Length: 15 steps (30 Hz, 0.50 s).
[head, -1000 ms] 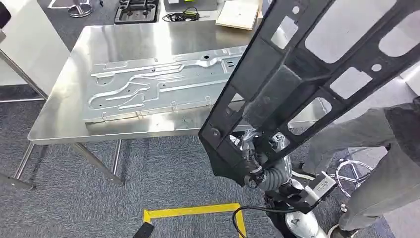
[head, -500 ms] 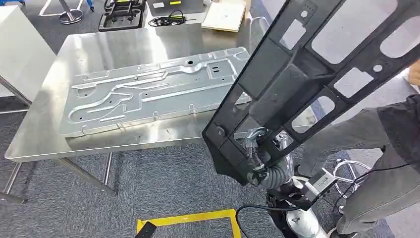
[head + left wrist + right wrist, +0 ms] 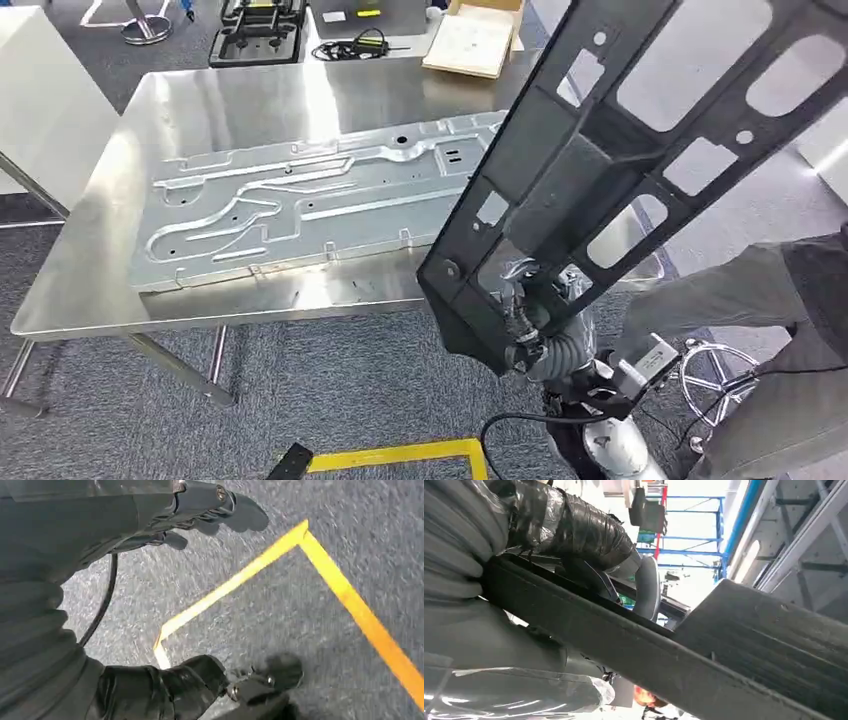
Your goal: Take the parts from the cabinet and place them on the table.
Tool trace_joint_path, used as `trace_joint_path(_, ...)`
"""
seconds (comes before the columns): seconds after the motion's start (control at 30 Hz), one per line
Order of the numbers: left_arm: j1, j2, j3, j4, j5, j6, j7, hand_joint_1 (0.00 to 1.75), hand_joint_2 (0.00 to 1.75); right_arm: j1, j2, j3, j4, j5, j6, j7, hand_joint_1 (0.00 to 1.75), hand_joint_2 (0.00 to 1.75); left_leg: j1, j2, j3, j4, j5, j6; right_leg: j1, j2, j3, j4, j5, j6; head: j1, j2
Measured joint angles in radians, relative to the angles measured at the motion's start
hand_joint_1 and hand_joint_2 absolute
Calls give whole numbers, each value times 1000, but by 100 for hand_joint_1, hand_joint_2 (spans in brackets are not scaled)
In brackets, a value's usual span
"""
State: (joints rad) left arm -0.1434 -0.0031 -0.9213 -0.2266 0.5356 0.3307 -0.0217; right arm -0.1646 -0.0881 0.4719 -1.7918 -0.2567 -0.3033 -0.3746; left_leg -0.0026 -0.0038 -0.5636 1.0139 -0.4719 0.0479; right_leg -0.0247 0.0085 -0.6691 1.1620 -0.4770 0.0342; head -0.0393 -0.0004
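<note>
Here, my right hand (image 3: 530, 320) gripping the black frame (image 3: 640, 150) tilted above the steel table (image 3: 260, 90), silver panel (image 3: 310, 205) lying flat, left hand (image 3: 200, 510) empty, fingers apart.

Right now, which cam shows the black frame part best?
Head view: the black frame part shows with its cutouts, held by the right hand over the table. The right wrist view gives one close dark bar of it; the left wrist view shows floor.

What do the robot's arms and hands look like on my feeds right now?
The right arm is silver metal with a grey ribbed cover at the wrist, a black cable looping beside it and a small white box clipped on. The right hand is wrapped in shiny black material, with a thick grey thumb. The left hand has dark grey fingers with small metal screws, behind a grey ribbed cover.
</note>
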Motion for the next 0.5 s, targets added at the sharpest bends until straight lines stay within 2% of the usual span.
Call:
trace_joint_path(0.03,1,0,0,0,0,0,-1,0,175,0,0,-1,0,0,-1,0,175,175,3,0,6,9,-13,-7,-3,-2,30,-85,55,4,0,0)
trace_joint_path(0.07,0,1,0,0,0,0,-2,0,175,-1,0,-2,3,0,-3,0,175,175,0,0,5,14,-23,-17,5,-2,27,-89,35,-1,0,0)
trace_joint_path(0.1,-4,1,0,0,0,0,-3,0,175,-3,0,-2,3,0,-5,0,175,175,0,-2,0,18,-25,-21,7,-1,25,-97,15,-21,2,0)
trace_joint_path(0.13,-6,1,0,0,0,0,-4,0,175,1,0,-3,3,0,-6,1,175,175,0,-1,0,17,-25,-26,7,1,29,-95,41,-30,0,0)
trace_joint_path(0.2,-5,2,2,0,0,0,-6,0,175,0,0,-3,5,0,-13,4,175,175,-2,-1,8,18,-29,-36,6,4,36,-97,34,-46,2,0)
trace_joint_path(0.23,-6,4,2,0,0,2,-6,0,175,0,0,-3,5,0,-13,5,175,175,1,0,-1,34,-32,-40,3,3,45,-103,33,-49,0,0)
trace_joint_path(0.27,-6,4,2,0,0,5,-6,0,175,-1,0,-4,5,0,-14,5,175,175,2,0,-20,78,-43,-44,3,3,52,-106,30,-54,0,0)
trace_joint_path(0.3,-7,4,2,0,0,5,-6,0,175,-2,0,-5,4,-2,-15,5,175,175,4,0,-57,142,-68,-48,3,2,56,-108,28,-58,0,0)
trace_joint_path(0.37,-4,4,2,0,0,5,-8,0,175,-1,0,-7,4,-3,-14,6,175,175,6,0,-148,282,-124,-55,7,2,61,-108,19,-63,0,0)
trace_joint_path(0.4,-2,4,2,0,0,5,-9,0,175,-1,0,-7,5,-3,-15,6,175,175,6,0,-175,311,-128,-55,9,4,65,-108,15,-64,0,0)
trace_joint_path(0.43,1,5,2,0,0,5,-9,0,175,0,0,-8,5,-3,-16,6,175,175,5,0,-181,296,-108,-51,11,7,70,-108,11,-64,0,0)
trace_joint_path(0.47,3,6,2,0,0,5,-9,0,175,2,0,-8,5,-3,-18,4,175,175,4,0,-167,243,-64,-44,14,9,78,-109,6,-64,0,0)
trace_joint_path(0.5,4,9,2,0,0,4,-10,0,175,5,0,-10,5,-6,-18,0,175,175,1,-1,-138,164,-8,-34,17,10,87,-109,1,-64,0,0)
